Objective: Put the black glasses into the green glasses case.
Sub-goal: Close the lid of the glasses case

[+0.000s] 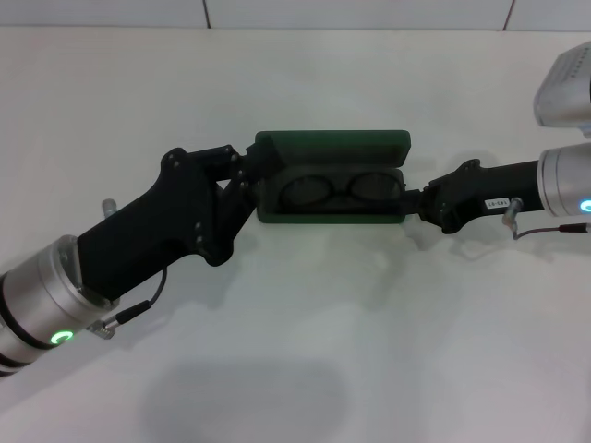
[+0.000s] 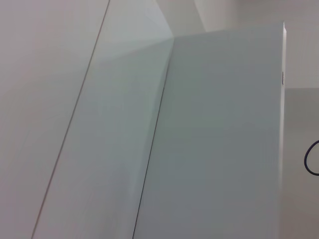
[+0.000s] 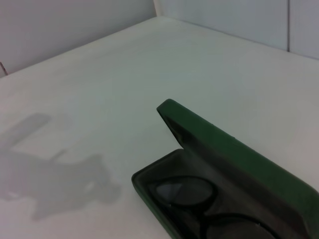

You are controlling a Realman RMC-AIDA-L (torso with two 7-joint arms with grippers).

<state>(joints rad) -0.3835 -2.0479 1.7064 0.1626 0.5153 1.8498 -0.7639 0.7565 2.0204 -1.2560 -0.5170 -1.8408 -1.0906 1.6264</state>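
The green glasses case point(image 1: 331, 178) lies open in the middle of the white table, its lid tipped back towards the far side. The black glasses point(image 1: 334, 192) lie inside it on the dark lining, both oval rims showing. The case point(image 3: 219, 149) and one rim of the glasses point(image 3: 182, 191) also show close up in the right wrist view. My left gripper point(image 1: 247, 168) is above the case's left end, its fingers closed. My right gripper point(image 1: 412, 199) is at the case's right end, touching the rim.
The white table point(image 1: 305, 351) runs all round the case, with a wall seam along the far edge. The left wrist view shows only pale wall panels point(image 2: 209, 139) and a bit of black cable point(image 2: 311, 158).
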